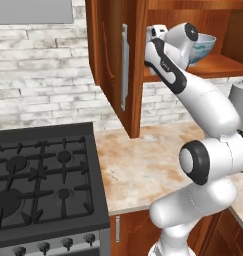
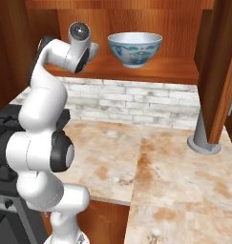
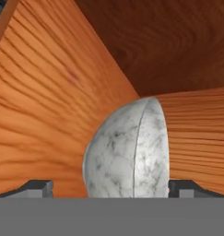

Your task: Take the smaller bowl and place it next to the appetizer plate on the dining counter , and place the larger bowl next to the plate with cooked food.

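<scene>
Arm (image 2: 46, 143) rises from base, elbow bent, forearm reaching up and far — wrist turned sideways. Gripper (image 3: 111, 188) jaws wide apart — fingertips (image 3: 37, 188) level, holding nothing.

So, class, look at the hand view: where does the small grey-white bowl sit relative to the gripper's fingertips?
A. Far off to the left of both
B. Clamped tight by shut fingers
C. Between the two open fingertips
C: the smaller bowl sits between the gripper's spread fingertips, not yet clamped.

larger bowl (image 1: 205, 46): part-hidden by arm | smaller bowl (image 3: 129, 152): base cut off
</scene>
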Motion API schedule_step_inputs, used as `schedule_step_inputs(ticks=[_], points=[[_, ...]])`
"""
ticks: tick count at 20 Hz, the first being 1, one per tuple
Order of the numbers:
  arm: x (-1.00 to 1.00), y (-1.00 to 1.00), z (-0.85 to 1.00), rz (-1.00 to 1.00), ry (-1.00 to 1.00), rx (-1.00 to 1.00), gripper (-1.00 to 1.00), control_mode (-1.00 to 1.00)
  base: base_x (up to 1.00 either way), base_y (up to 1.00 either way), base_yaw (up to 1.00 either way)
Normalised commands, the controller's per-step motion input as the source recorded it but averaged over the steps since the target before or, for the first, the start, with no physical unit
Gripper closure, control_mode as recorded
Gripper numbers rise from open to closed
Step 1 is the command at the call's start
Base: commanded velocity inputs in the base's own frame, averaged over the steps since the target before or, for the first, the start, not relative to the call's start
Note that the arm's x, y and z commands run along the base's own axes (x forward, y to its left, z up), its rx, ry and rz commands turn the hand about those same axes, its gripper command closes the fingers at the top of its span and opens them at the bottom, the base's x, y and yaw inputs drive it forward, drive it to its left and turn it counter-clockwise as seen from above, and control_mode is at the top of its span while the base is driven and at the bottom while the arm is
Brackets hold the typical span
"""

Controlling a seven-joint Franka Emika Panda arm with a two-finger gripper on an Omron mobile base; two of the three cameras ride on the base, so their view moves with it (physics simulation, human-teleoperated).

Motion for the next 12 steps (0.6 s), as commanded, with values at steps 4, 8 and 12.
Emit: schedule_step_inputs(ticks=[4,8,12], points=[[0.22,0.0,-0.01,0.01,0.0,0.0,-1.0,-1.0,0.0,0.0,0.0],[0.18,0.0,-0.01,0.01,0.01,0.0,-1.0,-1.0,0.0,0.0,0.0],[0.14,0.0,-0.09,0.01,0.02,0.0,-1.0,-1.0,0.0,0.0,0.0]])
